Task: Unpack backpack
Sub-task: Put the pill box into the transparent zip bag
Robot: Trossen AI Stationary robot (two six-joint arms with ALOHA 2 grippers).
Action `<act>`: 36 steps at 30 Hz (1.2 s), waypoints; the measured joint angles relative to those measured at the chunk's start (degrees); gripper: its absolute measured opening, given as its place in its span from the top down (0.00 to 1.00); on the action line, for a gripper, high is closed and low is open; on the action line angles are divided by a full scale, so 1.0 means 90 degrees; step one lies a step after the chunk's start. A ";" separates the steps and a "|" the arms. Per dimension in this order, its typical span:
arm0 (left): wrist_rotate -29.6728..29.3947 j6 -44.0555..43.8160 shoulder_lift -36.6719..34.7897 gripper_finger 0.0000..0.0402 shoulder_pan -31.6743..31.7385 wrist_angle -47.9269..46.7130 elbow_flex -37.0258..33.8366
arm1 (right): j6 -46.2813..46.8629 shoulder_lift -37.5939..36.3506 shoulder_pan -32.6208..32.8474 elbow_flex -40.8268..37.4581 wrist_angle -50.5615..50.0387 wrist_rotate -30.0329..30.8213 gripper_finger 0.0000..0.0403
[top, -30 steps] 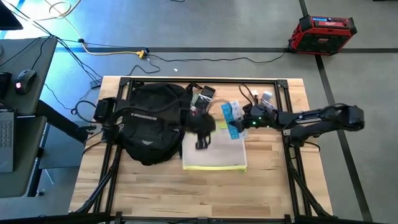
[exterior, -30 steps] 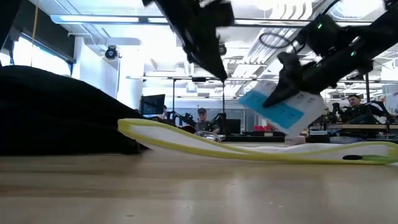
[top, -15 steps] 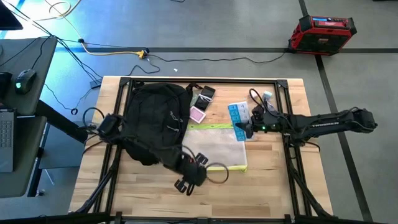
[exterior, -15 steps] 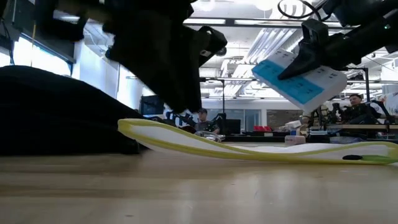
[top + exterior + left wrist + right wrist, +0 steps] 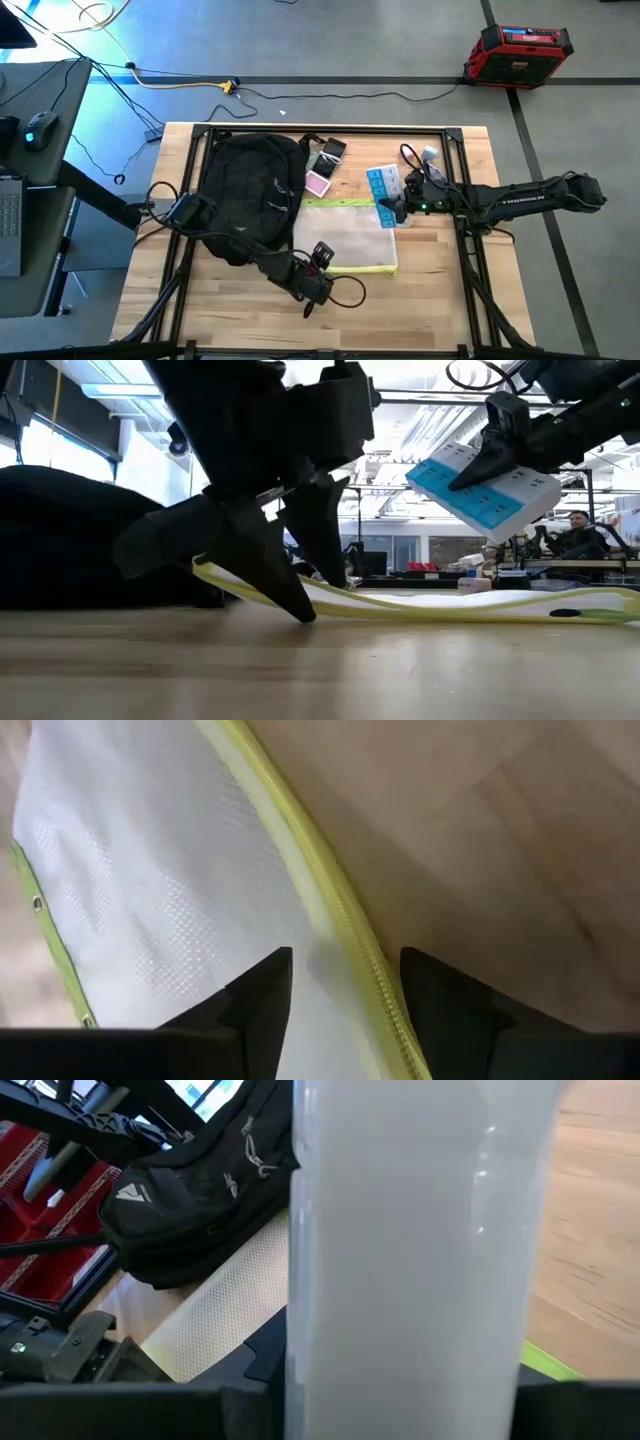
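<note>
Left gripper (image 5: 322,262) sits low at the front edge of the mesh pouch (image 5: 345,232), near the bench's 6 o'clock. Fingers (image 5: 262,995) spread apart, straddling the pouch's yellow-green zipper edge, nothing held between them. In the low view the fingertips reach down to the bench (image 5: 400,670) just in front of the pouch (image 5: 450,603). One second ago this gripper was up over the pouch's back edge beside the backpack; half a second ago it was off the pouch's front left corner; now it is at the pouch's front rim, jaws wider than before.

Right gripper (image 5: 388,209) hangs above the pouch's right back corner, toward 2 o'clock, closed on a white and blue packet (image 5: 487,488) that tilts down to the right, clear of the bench. Unchanged over the last half second; a second ago the packet sat lower.

Backpack (image 5: 250,195) lies on the bench at 9 to 10 o'clock, touching the pouch's left edge, not moved. Pink card (image 5: 317,185) and a dark flat item (image 5: 331,151) lie between backpack and packet, toward 12 o'clock.
</note>
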 joint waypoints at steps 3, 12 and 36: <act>-0.0007 -0.0056 -0.0005 0.61 0.0005 -0.0059 0.0071 | 0.0000 0.0000 0.0000 0.0000 -0.0059 0.0000 0.70; -0.0041 -0.0366 -0.0029 0.62 0.0070 -0.0195 0.0221 | 0.0010 -0.0002 0.0000 0.0005 -0.0157 -0.0015 0.70; 0.0537 -0.1399 -0.0078 0.74 0.0457 -0.0423 0.0097 | 0.0121 -0.0002 0.0000 0.0005 -0.0277 -0.0022 0.71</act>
